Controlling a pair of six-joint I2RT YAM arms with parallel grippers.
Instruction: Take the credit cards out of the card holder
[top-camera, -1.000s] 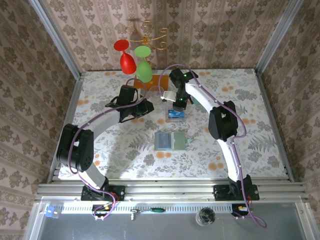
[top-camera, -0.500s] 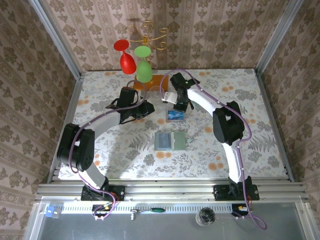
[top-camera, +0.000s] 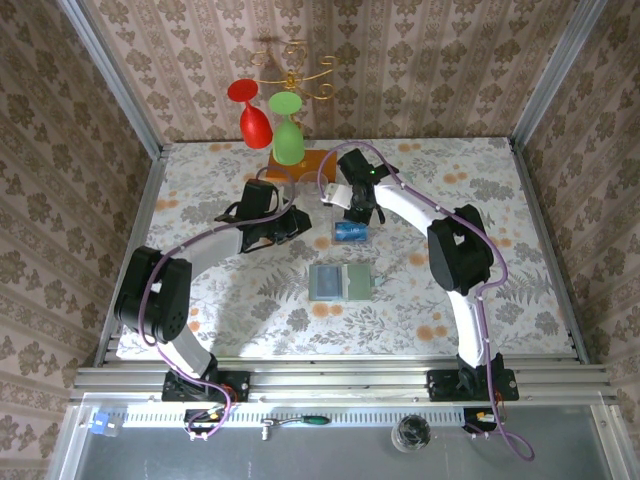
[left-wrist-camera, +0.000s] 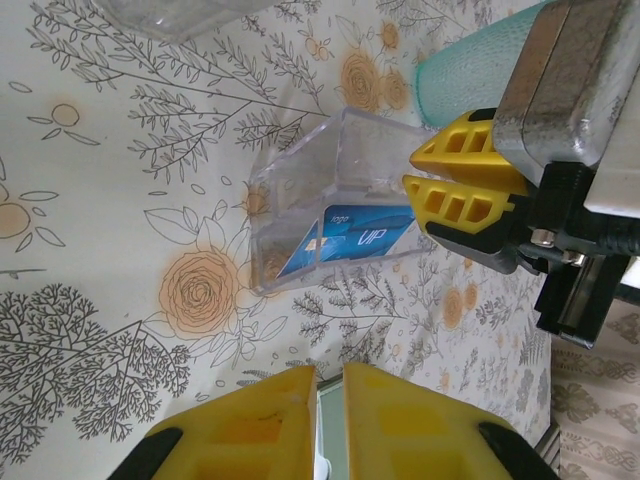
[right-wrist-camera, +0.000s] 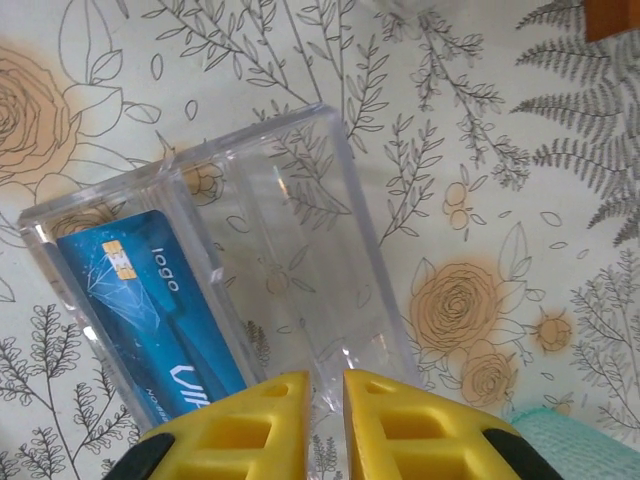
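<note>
The card holder (top-camera: 358, 283) lies open and flat in the middle of the table, one panel bluish grey and the other pale green. Just beyond it, one blue credit card (top-camera: 349, 231) (left-wrist-camera: 350, 236) (right-wrist-camera: 150, 310) rests in a clear plastic box (left-wrist-camera: 300, 165) (right-wrist-camera: 290, 230). My right gripper (top-camera: 358, 214) (left-wrist-camera: 410, 172) (right-wrist-camera: 326, 380) hovers at the box's far end. Its yellow fingers are shut to a thin slit with nothing between them. My left gripper (top-camera: 302, 222) (left-wrist-camera: 330, 372) is left of the box, also shut and empty.
A red glass (top-camera: 250, 115) and a green glass (top-camera: 288, 138) hang from a stand on an orange wooden base (top-camera: 318, 163) at the back. A pale teal cup (left-wrist-camera: 470, 70) (right-wrist-camera: 575, 440) lies beside the right gripper. The cage walls enclose the floral table (top-camera: 480, 200).
My right arm's elbow has swung slightly right and its gripper has stayed at the box. My left gripper has crept a little toward the box. The box and holder have stayed put.
</note>
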